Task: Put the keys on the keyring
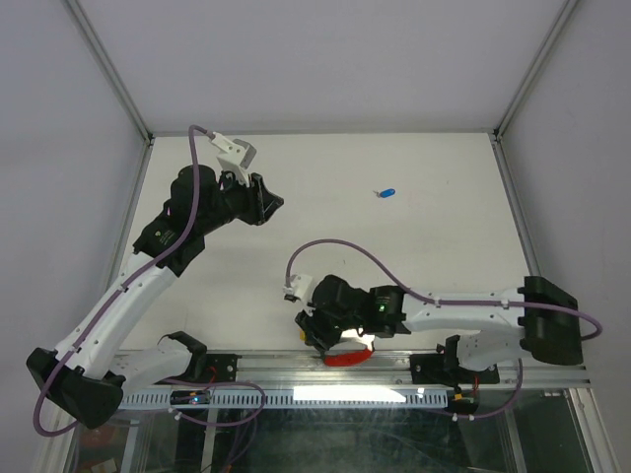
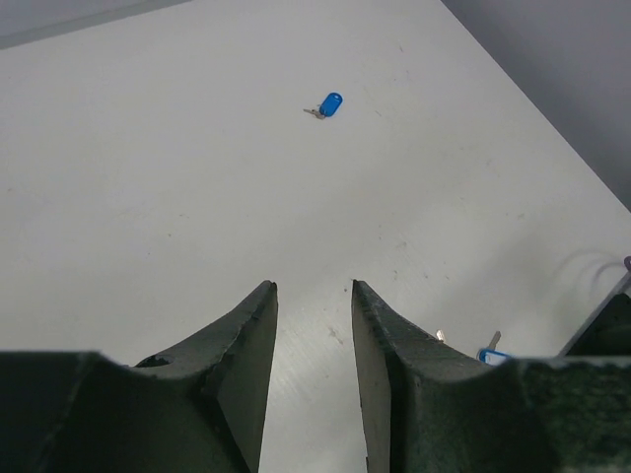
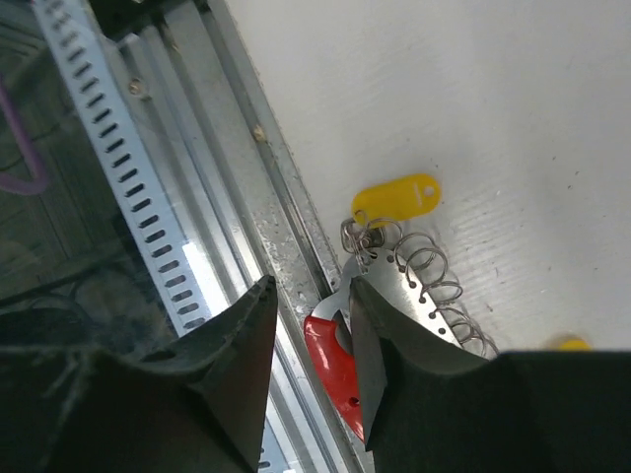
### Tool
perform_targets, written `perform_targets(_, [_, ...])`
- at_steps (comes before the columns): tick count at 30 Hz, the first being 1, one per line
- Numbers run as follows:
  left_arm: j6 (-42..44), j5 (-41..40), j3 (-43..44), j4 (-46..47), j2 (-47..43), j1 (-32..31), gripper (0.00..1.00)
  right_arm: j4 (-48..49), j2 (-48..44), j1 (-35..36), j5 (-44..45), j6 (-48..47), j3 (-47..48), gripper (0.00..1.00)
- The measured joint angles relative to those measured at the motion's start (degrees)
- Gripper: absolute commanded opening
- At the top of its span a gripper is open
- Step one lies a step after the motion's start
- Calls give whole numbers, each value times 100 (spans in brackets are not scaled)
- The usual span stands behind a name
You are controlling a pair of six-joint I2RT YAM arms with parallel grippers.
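Red keyring (image 3: 330, 365), beside yellow key (image 3: 399, 197), is being half hidden by right gripper (image 3: 311, 284), jaws open; left gripper's (image 2: 314, 286) jaws are also being held open.

Top external: fixed above and behind my bases, looking down and forward. Whole table (image 1: 444, 256) in frame, near rail to far edge; distant view.

Left wrist camera: sits behind my left gripper (image 2: 314, 286), raised well above table, facing across it toward right edge. Blue key (image 2: 329, 103) far ahead.

Right wrist camera: behind my right gripper (image 3: 311, 281), very close over near edge, facing down on slotted rail (image 3: 128, 197), yellow key (image 3: 396, 196), red keyring (image 3: 333, 367).

Shared: blue key in top and left wrist views; red keyring in top and right wrist views.
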Motion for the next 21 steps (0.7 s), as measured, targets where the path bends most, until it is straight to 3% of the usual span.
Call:
perform_targets(6, [-39,-11,0,0,-7,0,35,-66,1027,197,557,442,219,35])
perform_targets(21, [-39,-11,0,-4,-7,0,35,-267,1696,195,1003,988,450,30])
